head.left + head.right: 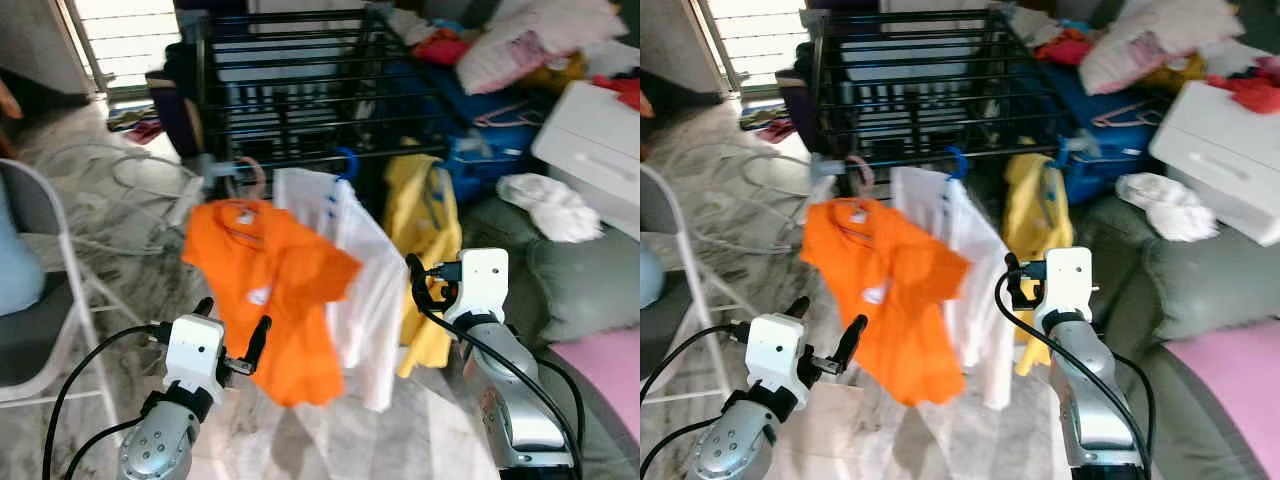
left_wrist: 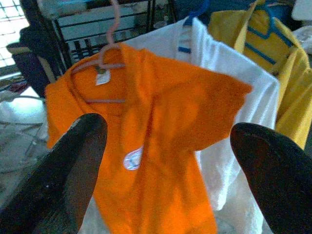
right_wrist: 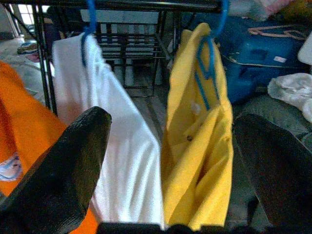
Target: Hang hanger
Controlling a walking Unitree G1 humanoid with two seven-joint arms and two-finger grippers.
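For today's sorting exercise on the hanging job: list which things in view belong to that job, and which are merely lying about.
Belonging to the job:
- orange shirt on its pink hanger
- white shirt on a blue hanger
- yellow shirt on a blue hanger
- black drying rack
- left gripper, open
- right gripper, open

Lying about:
- white cloth
- white box
- folding chair
- floor cables

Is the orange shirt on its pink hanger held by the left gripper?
No: the orange shirt hangs free ahead of the open left gripper, whose fingers touch nothing.

White shirt (image 1: 355, 290) partly hidden behind orange shirt (image 1: 270, 290), folding chair (image 1: 40, 300) cut by frame edge, head views blurred
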